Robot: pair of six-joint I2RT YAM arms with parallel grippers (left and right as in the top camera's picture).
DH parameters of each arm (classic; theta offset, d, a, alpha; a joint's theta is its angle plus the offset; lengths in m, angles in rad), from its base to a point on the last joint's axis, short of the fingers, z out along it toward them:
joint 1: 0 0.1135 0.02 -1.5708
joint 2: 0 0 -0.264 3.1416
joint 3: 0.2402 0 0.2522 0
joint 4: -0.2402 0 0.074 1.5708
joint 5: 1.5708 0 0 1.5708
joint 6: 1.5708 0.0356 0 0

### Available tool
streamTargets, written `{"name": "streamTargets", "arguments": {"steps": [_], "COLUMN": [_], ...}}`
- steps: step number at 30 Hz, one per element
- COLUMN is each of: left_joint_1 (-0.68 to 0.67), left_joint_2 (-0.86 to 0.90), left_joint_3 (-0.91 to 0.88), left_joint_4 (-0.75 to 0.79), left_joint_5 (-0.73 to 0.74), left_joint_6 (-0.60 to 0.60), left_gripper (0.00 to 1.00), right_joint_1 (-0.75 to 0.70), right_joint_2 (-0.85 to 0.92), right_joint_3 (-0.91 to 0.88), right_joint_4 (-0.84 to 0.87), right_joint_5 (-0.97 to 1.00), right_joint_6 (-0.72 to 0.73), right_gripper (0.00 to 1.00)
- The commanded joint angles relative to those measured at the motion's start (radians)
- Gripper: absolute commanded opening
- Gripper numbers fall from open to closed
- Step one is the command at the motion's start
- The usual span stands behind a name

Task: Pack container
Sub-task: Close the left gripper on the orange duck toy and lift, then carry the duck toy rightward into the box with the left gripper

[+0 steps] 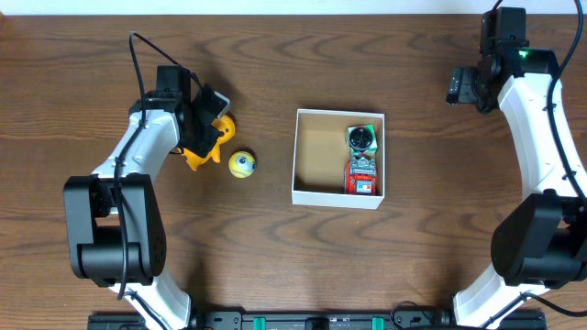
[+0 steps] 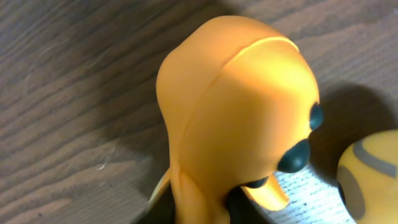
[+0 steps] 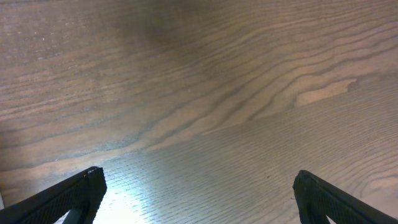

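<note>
The container [image 1: 294, 158] sits mid-counter. The left hand [image 1: 207, 122] is down at an orange toy [image 1: 196, 156], closing its fingers on it. The right hand [image 3: 199, 186] hangs spread, well off to the side.

**A:** Surface?

**B:** Dark brown wood-grain table [image 1: 275, 266], grain running roughly side to side. A pale glare patch shows in the right wrist view.

**A:** What sits on it?

**B:** One container [image 1: 336, 198], flat on the wood a little right of centre. Square, thin white walls, brown inside. Sides parallel to the table edges.

**A:** Left half?

**B:** Yellow ball toy [image 1: 241, 164] with a grey ring, left of the container and apart from it. Just beside it, toward the far left corner, an orange toy figure [image 1: 202, 151]. It's partly covered from above, so I cannot tell whether it bears on the wood. Its shadow falls on the grain.
</note>
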Motion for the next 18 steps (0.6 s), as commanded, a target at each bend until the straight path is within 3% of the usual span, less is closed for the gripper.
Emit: {"name": "streamTargets", "arguments": {"steps": [1,9,14,18], "left_joint_1": [0.003,-0.006,-0.042,-0.089], "left_joint_2": [-0.031,-0.238,-0.368,-0.417], "left_joint_3": [0.031,0.062,0.062,0.062], "left_joint_4": [0.006,0.163,0.258,0.293], "left_joint_5": [-0.005,-0.004,0.017,0.135], "left_joint_6": [0.011,-0.038,-0.250,-0.507], "left_gripper": [0.06,0.06,0.06,0.06], "right_joint_1": [-0.003,-0.003,-0.003,-0.003], "right_joint_2": [-0.005,-0.005,-0.005,-0.005], "right_joint_3": [0.014,0.014,0.014,0.014], "right_joint_4": [-0.001,-0.001,-0.001,-0.001], "right_joint_5": [0.014,0.014,0.014,0.014], "right_joint_6": [0.011,0.011,0.011,0.011], "right_gripper": [0.99,0.99,0.99,0.99]}}
